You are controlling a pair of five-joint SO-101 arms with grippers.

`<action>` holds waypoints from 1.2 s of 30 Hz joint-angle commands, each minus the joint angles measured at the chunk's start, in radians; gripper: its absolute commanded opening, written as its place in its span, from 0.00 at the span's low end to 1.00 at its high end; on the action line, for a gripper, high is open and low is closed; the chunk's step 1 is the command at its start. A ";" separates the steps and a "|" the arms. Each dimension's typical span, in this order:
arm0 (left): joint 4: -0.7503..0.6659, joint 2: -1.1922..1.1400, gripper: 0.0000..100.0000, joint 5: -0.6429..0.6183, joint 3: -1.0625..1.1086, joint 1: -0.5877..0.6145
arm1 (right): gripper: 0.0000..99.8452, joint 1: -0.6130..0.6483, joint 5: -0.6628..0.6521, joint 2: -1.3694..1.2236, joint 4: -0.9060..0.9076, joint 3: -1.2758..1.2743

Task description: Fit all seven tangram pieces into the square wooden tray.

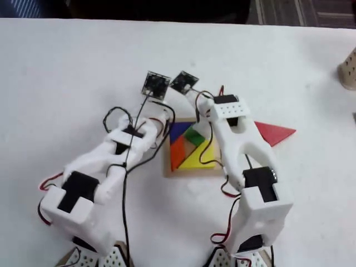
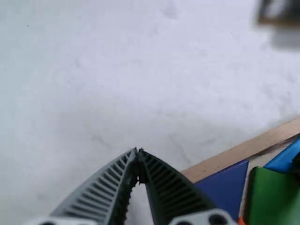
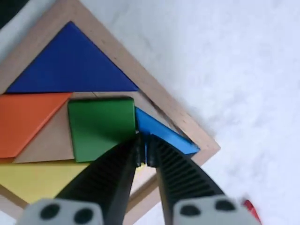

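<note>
Now: smooth green square, blue triangle inside square wooden tray.

No text, label, number or sign can be read anywhere. The square wooden tray, the flat coloured tangram pieces inside it and the red triangular piece on the white table have plain surfaces.
</note>
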State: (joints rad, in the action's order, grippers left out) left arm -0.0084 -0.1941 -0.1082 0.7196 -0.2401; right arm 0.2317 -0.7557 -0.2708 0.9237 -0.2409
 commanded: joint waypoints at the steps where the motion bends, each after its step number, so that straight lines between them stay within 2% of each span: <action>1: -0.031 0.002 0.02 0.006 -0.058 0.010 | 0.02 -0.025 0.009 0.097 0.030 0.012; 6: -0.031 0.002 0.02 0.006 -0.058 0.010 | 0.02 -0.027 0.025 0.151 0.094 0.009; 9: -0.031 0.002 0.02 0.006 -0.058 0.010 | 0.02 -0.027 0.081 0.108 0.090 0.011; 14: -0.031 0.002 0.02 0.006 -0.058 0.016 | 0.02 -0.024 0.092 -0.021 0.018 0.017; 17: -0.031 0.002 0.02 0.006 -0.058 0.019 | 0.02 -0.027 0.104 -0.028 0.044 0.054; 23: -0.031 0.002 0.02 0.006 -0.060 0.019 | 0.16 -0.016 0.236 -0.031 0.096 0.117; 30: -0.031 0.002 0.02 0.006 -0.060 0.019 | 0.11 0.058 0.261 -0.027 0.151 0.121; 36: -0.031 0.002 0.02 0.006 -0.060 0.019 | 0.22 0.058 0.259 -0.038 0.153 0.115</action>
State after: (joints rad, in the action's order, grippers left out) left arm -0.0084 -0.1941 -0.1082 0.7196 -0.2325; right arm 0.2731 -0.4979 -0.3107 1.0618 -0.1596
